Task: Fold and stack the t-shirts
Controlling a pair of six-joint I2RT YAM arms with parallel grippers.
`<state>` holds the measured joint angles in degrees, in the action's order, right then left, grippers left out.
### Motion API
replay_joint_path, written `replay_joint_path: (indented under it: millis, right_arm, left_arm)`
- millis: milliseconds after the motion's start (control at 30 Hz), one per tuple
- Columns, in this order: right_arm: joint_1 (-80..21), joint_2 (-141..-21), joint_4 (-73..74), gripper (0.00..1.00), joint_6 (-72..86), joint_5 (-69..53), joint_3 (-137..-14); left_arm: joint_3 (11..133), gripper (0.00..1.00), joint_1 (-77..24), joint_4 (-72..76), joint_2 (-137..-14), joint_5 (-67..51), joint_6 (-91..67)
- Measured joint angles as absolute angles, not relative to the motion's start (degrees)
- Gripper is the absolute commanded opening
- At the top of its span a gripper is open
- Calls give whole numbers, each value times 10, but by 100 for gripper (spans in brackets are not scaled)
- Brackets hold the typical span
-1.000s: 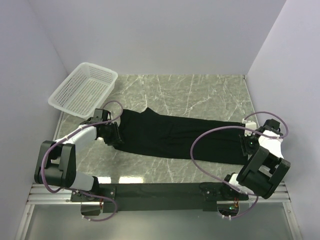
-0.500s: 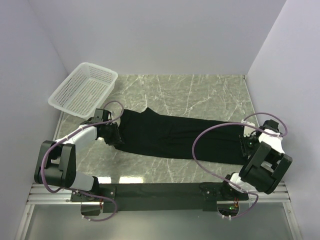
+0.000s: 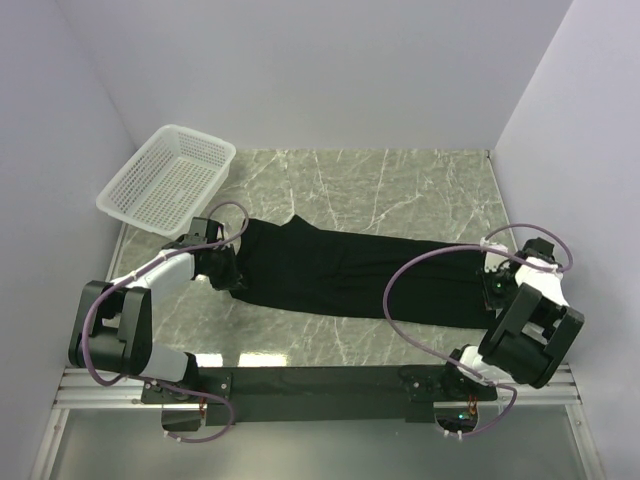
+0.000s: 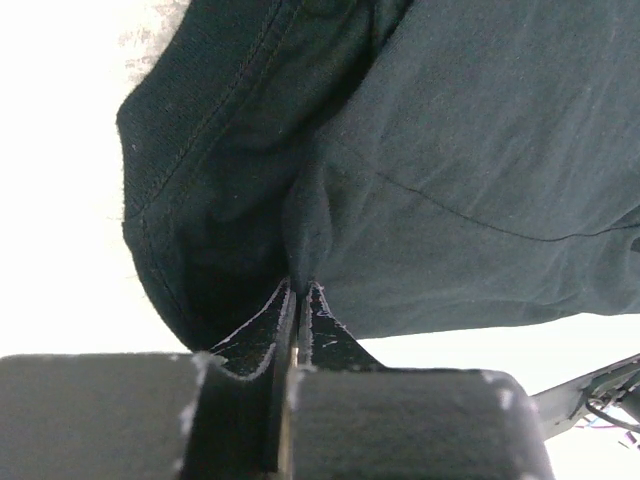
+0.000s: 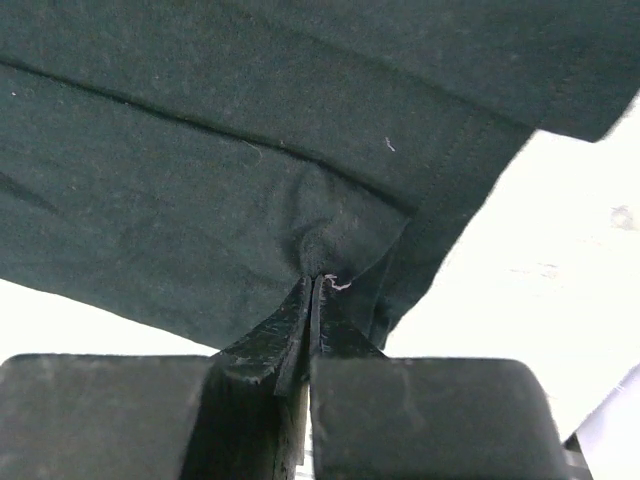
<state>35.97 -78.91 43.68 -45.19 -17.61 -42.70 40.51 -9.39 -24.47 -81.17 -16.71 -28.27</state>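
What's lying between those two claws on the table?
Only the black t-shirt, lying as a long strip on the marble table. The top view shows it running from the left claw to the right claw, each shut on one end.

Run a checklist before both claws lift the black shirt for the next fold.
1. Left claw shut on the t-shirt: ok, cloth is pinched between its fingertips near the stitched edge.
2. Right claw shut on the t-shirt: ok, cloth bunches at its tips.
3. Shirt laid as one long strip between the claws: ok.
4. Basket apart from the shirt: ok, it sits at the far left corner.
5. Right arm's cable free of the cloth: cannot tell, it loops over the shirt in the top view.
6. All layers caught in each pinch: cannot tell.
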Motion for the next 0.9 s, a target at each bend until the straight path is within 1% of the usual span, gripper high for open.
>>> replay_joint_path:
  millis: [267,433,700,900]
  right_arm:
    - [361,-718,440,0,-448,-167,-427]
    - [376,-675,451,0,-451,-156,-427]
    - [412,-657,468,0,-474,-127,-414]
    - [415,-657,477,0,-483,-115,-390]
  left_arm:
    - [405,1,-95,-253,-808,-154,-298]
    - [405,1,-95,-281,-772,-130,-330]
    - [405,1,-95,-339,-698,-86,-378]
    - [405,1,-95,-366,-679,-76,-402]
